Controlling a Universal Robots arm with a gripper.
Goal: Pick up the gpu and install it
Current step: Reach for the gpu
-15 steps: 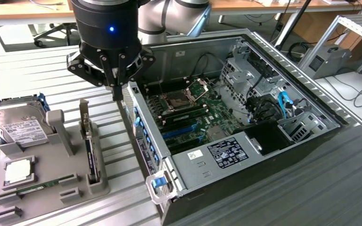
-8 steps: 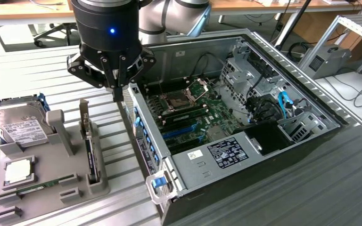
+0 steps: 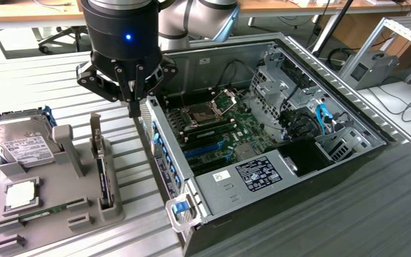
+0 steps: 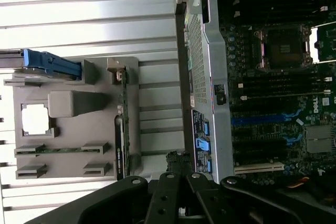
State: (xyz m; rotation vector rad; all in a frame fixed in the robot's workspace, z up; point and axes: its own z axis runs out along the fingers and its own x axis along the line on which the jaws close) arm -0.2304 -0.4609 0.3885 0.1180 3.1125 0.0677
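Slatted metal bench carrying a grey holder and an open computer case. The gripper hovers empty between them, fingers pressed together. The gpu stands on edge in the holder, at seven o'clock from the gripper in the exterior view. Likely hazard: descending with fingers unspread would strike the card's top edge and tip it in its slot.

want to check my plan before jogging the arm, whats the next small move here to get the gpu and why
Probably open the jaws first. The gripper is shut and holds nothing, hanging between the grey holder and the computer case. The gpu still stands on edge in its holder slot, just to the exterior view's left of the gripper and lower, so shut jaws could not straddle the card.
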